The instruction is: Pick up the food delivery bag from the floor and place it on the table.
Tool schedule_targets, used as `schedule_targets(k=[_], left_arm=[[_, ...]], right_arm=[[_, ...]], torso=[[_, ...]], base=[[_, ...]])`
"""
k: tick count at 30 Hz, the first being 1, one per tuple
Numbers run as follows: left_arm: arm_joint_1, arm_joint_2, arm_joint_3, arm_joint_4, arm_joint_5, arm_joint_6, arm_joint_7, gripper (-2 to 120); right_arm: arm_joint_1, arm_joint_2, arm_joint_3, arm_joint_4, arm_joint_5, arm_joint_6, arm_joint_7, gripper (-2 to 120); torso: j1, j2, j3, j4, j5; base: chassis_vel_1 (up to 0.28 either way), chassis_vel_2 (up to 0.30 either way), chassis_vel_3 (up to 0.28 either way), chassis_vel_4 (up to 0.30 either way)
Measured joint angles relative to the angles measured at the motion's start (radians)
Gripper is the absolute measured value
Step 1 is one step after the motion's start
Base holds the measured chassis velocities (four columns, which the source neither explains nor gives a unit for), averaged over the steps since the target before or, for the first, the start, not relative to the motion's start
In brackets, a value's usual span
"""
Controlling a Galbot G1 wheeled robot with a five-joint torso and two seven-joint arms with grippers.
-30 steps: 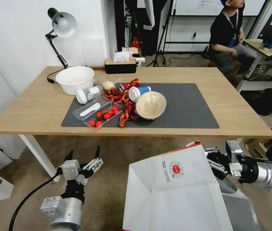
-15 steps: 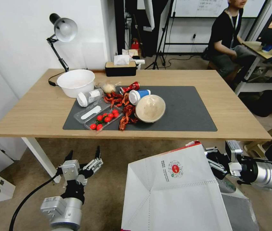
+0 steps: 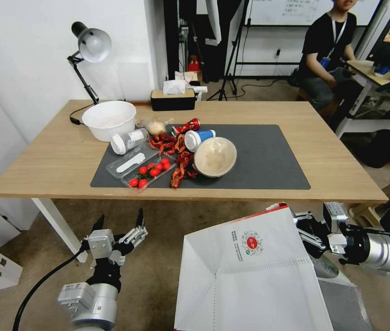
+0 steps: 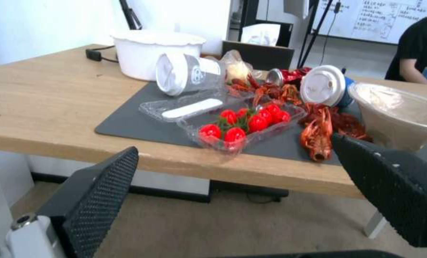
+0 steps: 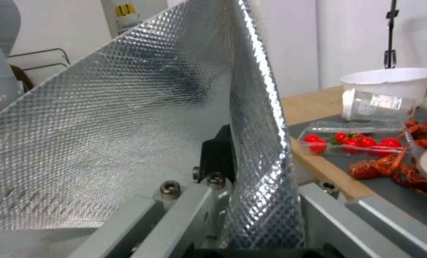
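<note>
Two grippers show at the bottom of the head view. The right gripper (image 3: 306,234), at the lower right, is clamped on the upper edge of the food delivery bag (image 3: 250,276), which fills the lower centre of the frame with its white panel and round red logo facing the camera. In the right wrist view the bag's silver foil lining (image 5: 127,125) stands pinched between the jaws, one black finger (image 5: 218,154) pressed against the foil. The bag hangs in front of the near edge of the table (image 3: 43,156), lower in the frame than the tabletop and apart from it.

The left gripper (image 3: 117,230), at the lower left of the head view, hangs spread wide and grasps nothing; its dark fingers (image 4: 103,186) frame the left wrist view.

On the table a dark grey mat (image 3: 268,156) carries a clear tray of cherry tomatoes (image 3: 151,169), red crayfish (image 3: 181,161), a tipped blue cup (image 3: 198,136) and a lidded bowl (image 3: 215,156). A white plastic bowl (image 3: 109,119) sits at the mat's upper left corner, with a desk lamp (image 3: 91,43) above it in the frame.
</note>
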Motion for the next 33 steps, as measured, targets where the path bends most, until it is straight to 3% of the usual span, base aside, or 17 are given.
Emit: schedule_targets(k=[13, 19, 25, 27, 31, 33], left_arm=[[0.006, 0.000, -0.001, -0.003, 0.004, -0.016, 0.003, 100], [0.013, -0.003, 0.005, -0.008, 0.013, -0.020, 0.002, 100], [0.011, -0.003, 0.009, -0.009, 0.016, -0.027, 0.000, 100], [0.013, -0.002, 0.012, -0.009, 0.021, -0.036, 0.000, 100], [0.018, -0.002, 0.014, -0.014, 0.022, -0.049, -0.008, 100], [0.023, -0.001, 0.014, -0.017, 0.022, -0.054, -0.012, 100]], right_arm=[[-0.009, -0.005, 0.028, 0.016, 0.041, 0.016, 0.024, 0], [-0.039, -0.011, 0.125, 0.022, 0.084, 0.031, 0.045, 0], [-0.091, -0.032, 0.307, 0.046, 0.278, 0.033, 0.189, 0], [-0.096, -0.064, 0.401, 0.067, 0.394, 0.031, 0.331, 0], [-0.090, -0.094, 0.469, 0.088, 0.462, 0.033, 0.456, 0], [-0.081, -0.121, 0.508, 0.105, 0.507, 0.035, 0.595, 0]], torso=[[-0.003, -0.006, -0.004, 0.0001, 0.0000], [-0.004, -0.008, -0.005, 0.0001, 0.0000], [-0.005, -0.010, -0.006, 0.0000, 0.0001], [-0.005, -0.011, -0.006, 0.0000, 0.0000], [-0.005, -0.012, -0.007, -0.0001, 0.0000], [-0.005, -0.012, -0.007, 0.0002, 0.0000]], base=[[0.000, 0.000, 0.000, 0.000], [0.000, 0.000, 0.000, 0.000], [0.000, 0.000, 0.000, 0.000], [0.000, 0.000, 0.000, 0.000], [0.000, 0.000, 0.000, 0.000], [0.000, 0.000, 0.000, 0.000]])
